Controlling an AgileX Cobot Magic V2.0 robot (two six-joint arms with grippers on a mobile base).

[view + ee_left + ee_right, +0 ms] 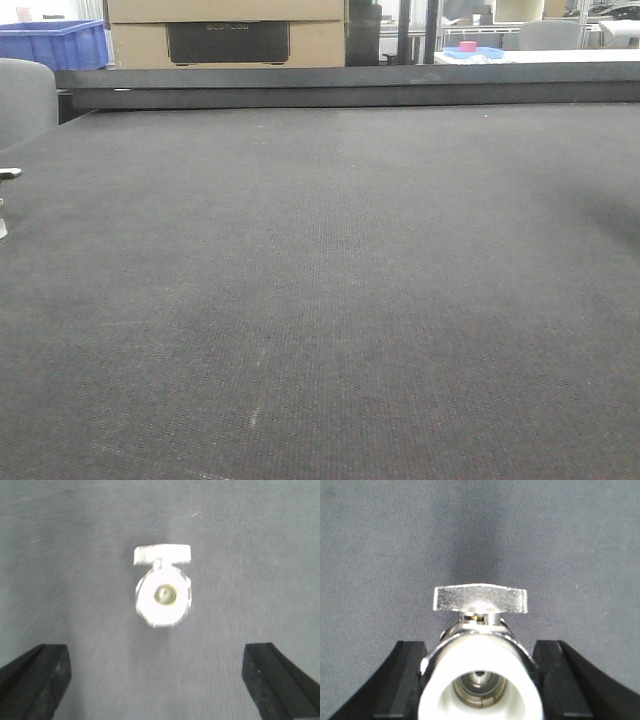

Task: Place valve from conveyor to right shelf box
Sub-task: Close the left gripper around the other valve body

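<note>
The conveyor [320, 300] is a wide dark grey woven belt that fills the front view. In the right wrist view a chrome valve [480, 600] with a flat butterfly handle and a white end cap sits between my right gripper [481, 647] fingers, which press on both sides of its body. In the left wrist view another valve [163, 592] lies on the belt [75, 555], ahead of my left gripper [156, 652], whose black fingers [40, 672] stand wide apart with nothing between them. A small metal part [8, 172] shows at the front view's left edge. The right shelf box is out of view.
A dark raised rail [350, 90] runs along the belt's far edge. Behind it stand a blue bin [55, 42] at the far left, a cardboard-coloured cabinet [225, 35] and a white table [540, 55] at the far right.
</note>
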